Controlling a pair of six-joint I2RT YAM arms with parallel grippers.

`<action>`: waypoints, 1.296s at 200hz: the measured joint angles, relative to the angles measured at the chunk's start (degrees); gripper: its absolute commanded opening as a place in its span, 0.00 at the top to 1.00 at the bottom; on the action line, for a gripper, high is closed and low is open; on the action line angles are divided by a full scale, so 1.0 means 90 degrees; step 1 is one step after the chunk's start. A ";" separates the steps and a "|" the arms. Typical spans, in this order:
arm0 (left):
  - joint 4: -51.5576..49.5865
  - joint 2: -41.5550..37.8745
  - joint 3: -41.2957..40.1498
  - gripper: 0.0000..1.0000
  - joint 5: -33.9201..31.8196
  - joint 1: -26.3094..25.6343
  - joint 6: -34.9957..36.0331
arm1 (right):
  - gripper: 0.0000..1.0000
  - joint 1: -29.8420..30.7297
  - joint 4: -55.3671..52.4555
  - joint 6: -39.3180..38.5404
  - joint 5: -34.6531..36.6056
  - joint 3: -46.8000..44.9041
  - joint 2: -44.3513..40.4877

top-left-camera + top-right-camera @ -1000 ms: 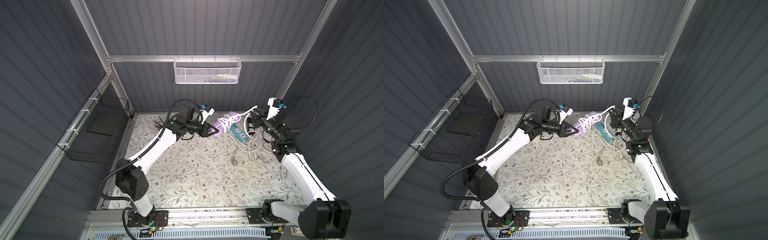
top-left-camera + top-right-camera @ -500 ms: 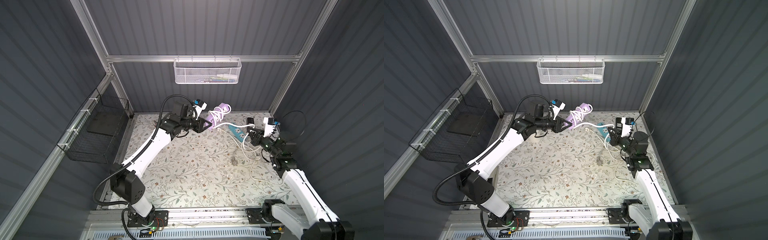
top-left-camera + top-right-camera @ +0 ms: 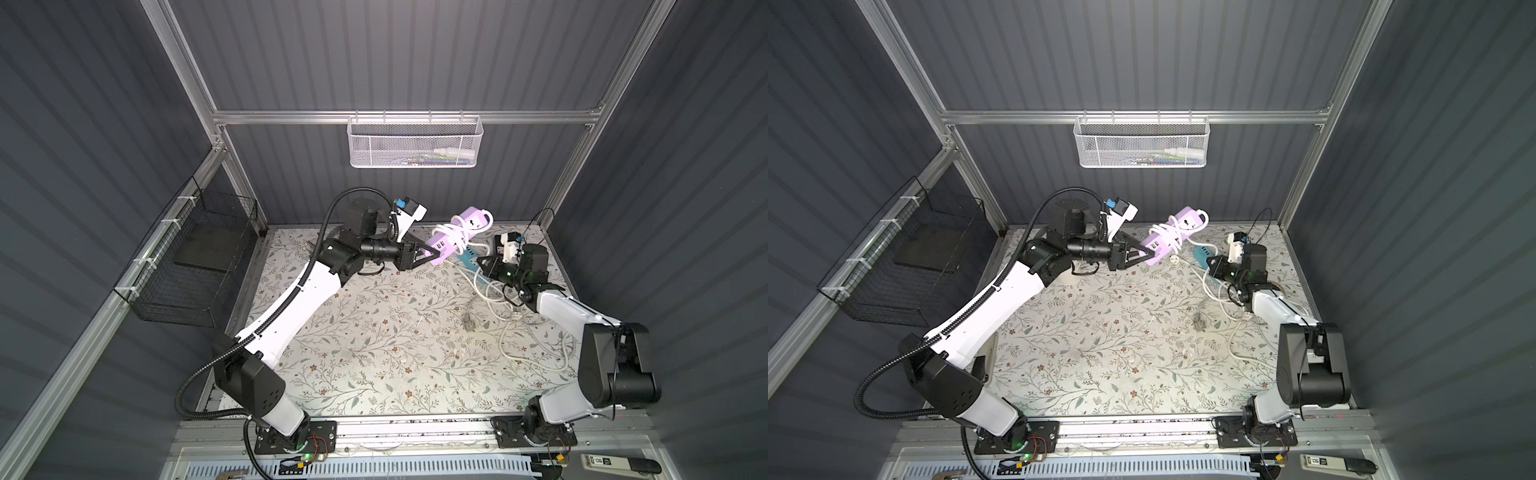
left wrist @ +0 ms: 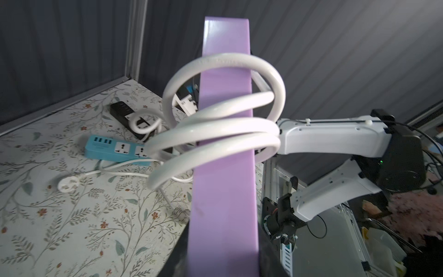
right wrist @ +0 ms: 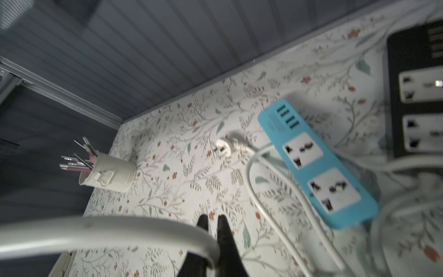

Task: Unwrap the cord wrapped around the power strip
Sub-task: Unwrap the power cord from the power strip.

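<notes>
Purple power strip [image 3: 475, 219] hung above the blue power strip [image 3: 467, 254], your left gripper [image 3: 430, 254] squeezing its low end, its length slanting upward. Cord [image 3: 451, 232] circled its middle. Beside the blue one, your right gripper [image 5: 213, 220] was closed.

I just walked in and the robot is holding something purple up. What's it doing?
The left gripper is shut on one end of a long purple plastic power strip, holding it up above the flowery table. A thick white cord is looped around the strip several times. The right gripper is shut, with white cord running close past it; whether it pinches the cord is unclear. So the unwrapping is not finished.
</notes>
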 measured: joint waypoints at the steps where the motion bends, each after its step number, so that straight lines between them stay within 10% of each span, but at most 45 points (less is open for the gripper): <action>1: 0.0000 0.0007 0.0000 1.00 0.0005 -0.0012 0.0000 | 1.00 0.0000 -0.0005 0.0000 -0.0002 0.0034 0.0012; 93: -0.0571 0.1086 0.0019 1.00 -0.0430 -0.0044 0.0187 | 1.00 -0.0576 -0.0908 -0.0024 -0.0330 0.2086 -0.0850; 181: -0.0622 0.0597 0.0000 1.00 -0.2271 0.0289 0.0328 | 1.00 -0.1426 -0.2385 -0.0078 -0.0075 0.0126 -0.3395; 259: -0.0335 -0.0466 -0.0403 1.00 -0.3762 0.0291 0.0534 | 1.00 -0.1554 -0.2960 0.0240 0.0430 -0.1569 -0.3691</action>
